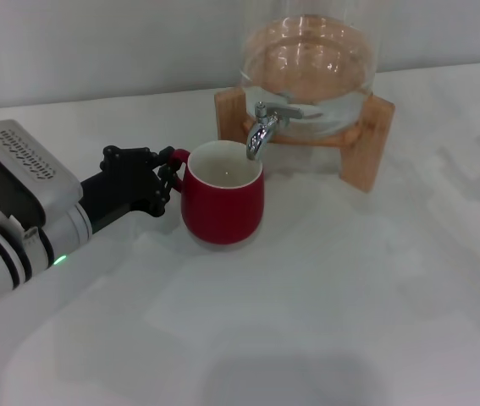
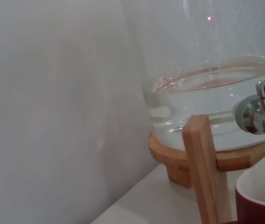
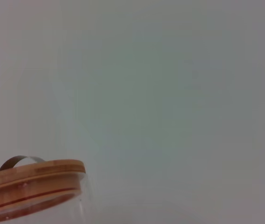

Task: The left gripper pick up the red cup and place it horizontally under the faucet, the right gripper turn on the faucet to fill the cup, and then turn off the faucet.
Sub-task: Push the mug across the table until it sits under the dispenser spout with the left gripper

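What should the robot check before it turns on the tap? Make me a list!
1. Red cup upright on the table: ok.
2. Cup opening under the faucet spout: ok, head view shows the spout over the rim.
3. Left gripper at the cup's handle side: ok; whether it grips, cannot tell.
4. Water in the glass jar: ok.
5. Right gripper near the faucet lever: not ok, only a dark sliver shows at the head view's right edge.
6. Cup empty: ok, no water seen inside.

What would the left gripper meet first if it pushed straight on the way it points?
The red cup: the left gripper already sits at its handle side, apparently touching it, under the faucet.
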### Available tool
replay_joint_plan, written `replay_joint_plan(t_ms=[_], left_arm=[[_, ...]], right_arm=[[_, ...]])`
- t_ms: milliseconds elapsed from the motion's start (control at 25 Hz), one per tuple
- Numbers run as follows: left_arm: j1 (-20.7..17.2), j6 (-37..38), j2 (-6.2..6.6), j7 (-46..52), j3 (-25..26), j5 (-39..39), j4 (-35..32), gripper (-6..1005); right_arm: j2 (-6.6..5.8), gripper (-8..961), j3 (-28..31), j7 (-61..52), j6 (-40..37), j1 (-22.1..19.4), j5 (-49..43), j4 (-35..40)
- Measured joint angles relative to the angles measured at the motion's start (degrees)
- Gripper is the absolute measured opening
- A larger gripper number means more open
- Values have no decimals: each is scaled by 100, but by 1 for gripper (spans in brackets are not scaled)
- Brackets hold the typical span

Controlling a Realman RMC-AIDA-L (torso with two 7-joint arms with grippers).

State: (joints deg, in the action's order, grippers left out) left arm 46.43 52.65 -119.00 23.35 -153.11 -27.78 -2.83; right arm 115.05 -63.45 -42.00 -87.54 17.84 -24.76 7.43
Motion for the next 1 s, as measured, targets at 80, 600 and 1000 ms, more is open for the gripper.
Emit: replay_joint_plan(t_ms=[80,600,1000], left_arm=[[18,-23,0,20,0,49,-1,95],[105,-178,-10,27,0,359,-45,96],[171,-260,-25,30,0,411,-51,95]], right_arm=[[0,828,0,-7,0,0,5,3],[0,828,-6,-26,0,17,3,4],[0,828,9,-34,-150,0,6,13]])
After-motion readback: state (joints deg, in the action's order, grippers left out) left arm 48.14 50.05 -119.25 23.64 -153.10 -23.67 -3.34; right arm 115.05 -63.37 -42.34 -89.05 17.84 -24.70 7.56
